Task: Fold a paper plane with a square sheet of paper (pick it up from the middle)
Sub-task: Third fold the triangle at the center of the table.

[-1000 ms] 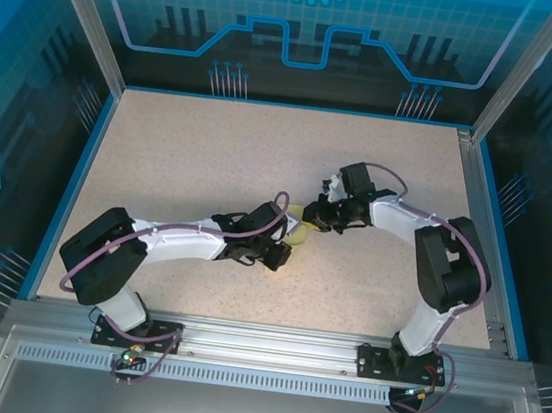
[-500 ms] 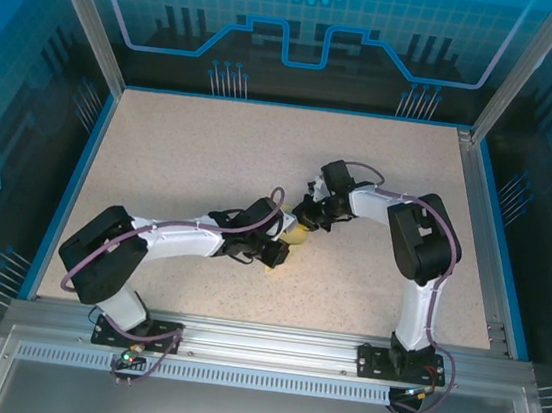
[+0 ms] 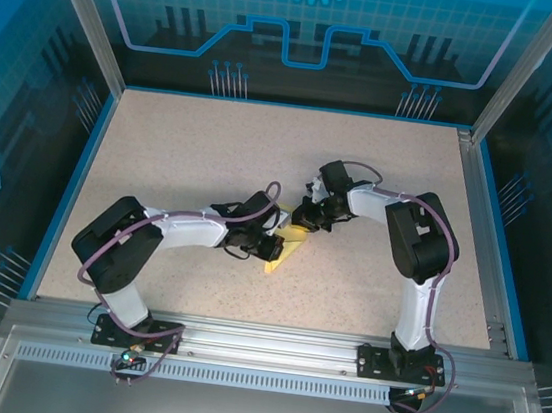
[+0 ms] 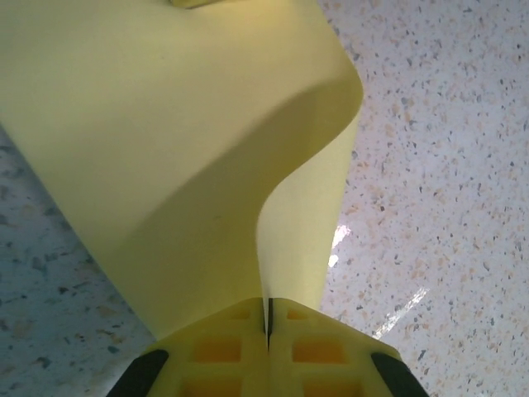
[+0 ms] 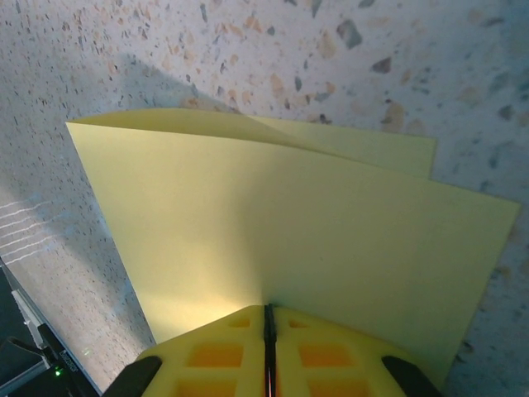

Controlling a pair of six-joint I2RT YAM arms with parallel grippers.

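The square sheet of paper [image 3: 287, 246] is plain yellow and lies bent between both grippers at mid-table. My left gripper [image 3: 271, 239] is shut on one edge of it. In the left wrist view the sheet [image 4: 207, 149] curls up from the closed yellow fingertips [image 4: 267, 318] in a tall curve over the table. My right gripper [image 3: 302, 222] is shut on the opposite side. In the right wrist view the sheet [image 5: 314, 231] spreads flat ahead of the closed gripper [image 5: 267, 318], with a second layer showing behind its far edge. No paper plane shape is visible.
The speckled beige table [image 3: 213, 148] has a blue rim and an aluminium frame around it. Both arms reach in toward the middle, their wrists close together. Open tabletop lies to the back, left and right.
The right arm shifted slightly left and its gripper stayed shut on the paper. The left wrist shifted slightly down, and more of the yellow sheet now shows below and right of it.
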